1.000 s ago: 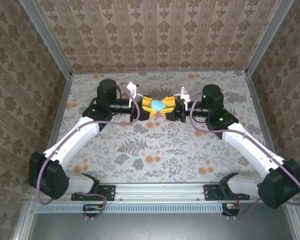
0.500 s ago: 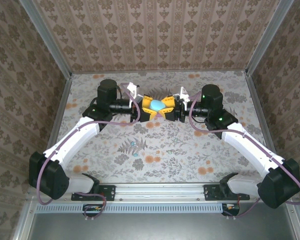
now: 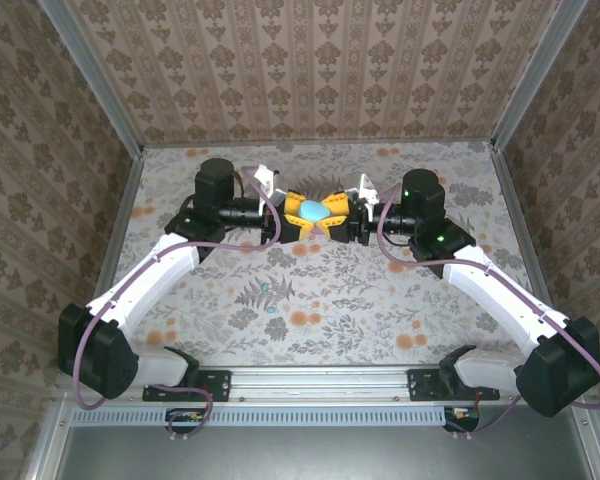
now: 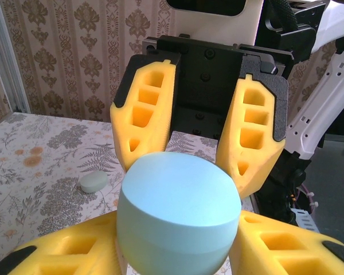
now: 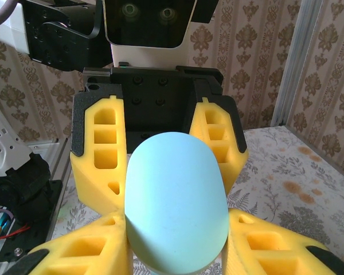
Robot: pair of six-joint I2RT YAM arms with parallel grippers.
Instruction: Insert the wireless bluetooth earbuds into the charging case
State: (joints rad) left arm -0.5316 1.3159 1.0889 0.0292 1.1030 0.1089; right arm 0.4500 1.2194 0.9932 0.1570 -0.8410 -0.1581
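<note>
While left hand [image 4: 178,243] and right hand [image 5: 176,243] clamp charging case [image 3: 314,210], part-open

The tabletop [image 3: 380,300] is covered wall to wall by a floral mat [image 3: 310,335] printed with grey-green ferns and orange blossoms. In the left wrist view, one small pale-mint pebble-shaped piece [image 4: 93,181] lies flat on the mat, off to the left of the left claw [image 4: 178,243] and below it. Nothing touches it. Nearer the arm bases than the claw sit small bluish specks [image 3: 272,309], which may be print or loose things.
</note>
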